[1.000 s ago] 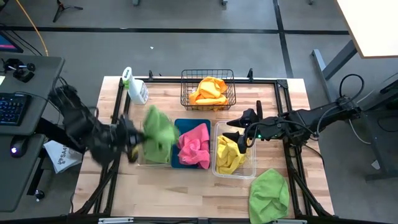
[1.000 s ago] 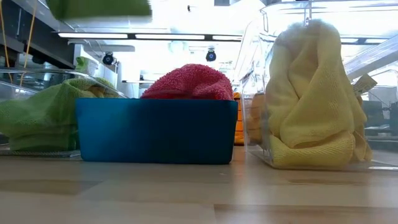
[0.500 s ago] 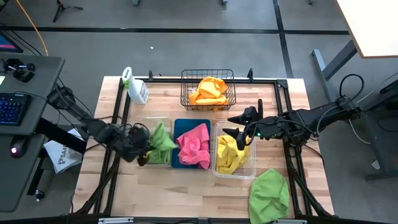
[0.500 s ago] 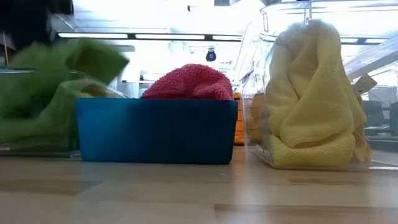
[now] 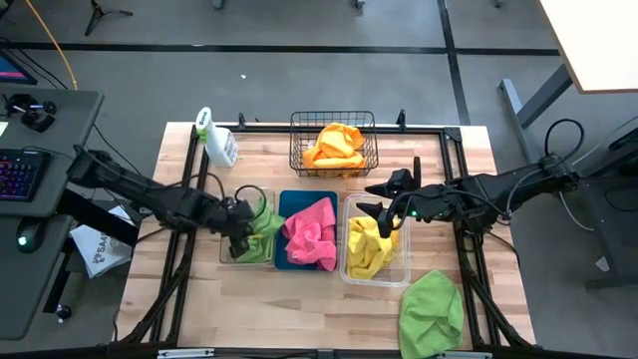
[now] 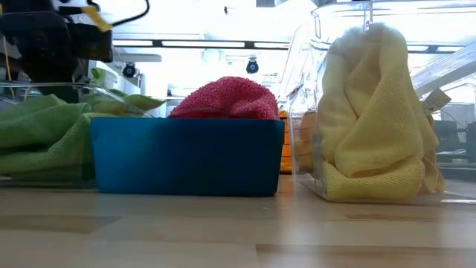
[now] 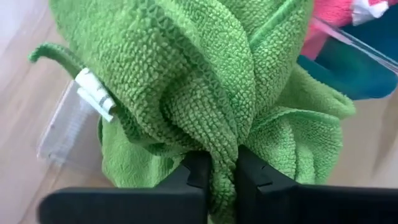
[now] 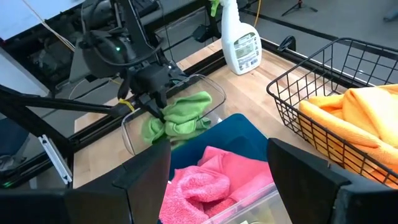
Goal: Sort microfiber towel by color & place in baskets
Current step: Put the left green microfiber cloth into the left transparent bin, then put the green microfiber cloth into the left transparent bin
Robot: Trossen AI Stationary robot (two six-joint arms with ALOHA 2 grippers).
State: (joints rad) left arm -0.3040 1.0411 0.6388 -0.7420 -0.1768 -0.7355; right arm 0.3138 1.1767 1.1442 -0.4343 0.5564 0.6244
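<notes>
Green microfiber towel [image 7: 205, 93] bunched and pinched between the 2 dark fingers of the left gripper [image 5: 239, 239], jaws nearly closed on a fold of the cloth, hanging into the left clear plastic tub [image 5: 225, 257] at centre-left of the high view. Same towel seen in the right wrist view [image 8: 177, 118] draped over that tub's rim, and at the left edge of the low view [image 6: 44, 141], with the left gripper's dark body above it in the upper left corner. Just right of that tub, touching it, blue plastic tub [image 5: 294, 199] with a pink towel [image 5: 311, 231] heaped in it; pink towel rising above the blue wall at centre of the low view [image 6: 227, 97]. Right again, second clear plastic tub [image 5: 399, 274] filled with a yellow towel [image 5: 367, 249], standing tall at the right of the low view [image 6: 372, 112]. Behind this row of 3, toward the top of the high view, black wire-mesh basket [image 5: 299, 140] containing an orange towel [image 5: 335, 147]. Right gripper [image 5: 384, 214] hovering over the upper edge of the yellow towel's tub, fingers spread wide apart and gripping nothing. Second green towel [image 5: 431, 311] lying loose on the wooden table [image 5: 299, 309] at lower right, well apart from the tubs. White spray bottle [image 5: 214, 140] at the table's upper left corner, near the basket.
</notes>
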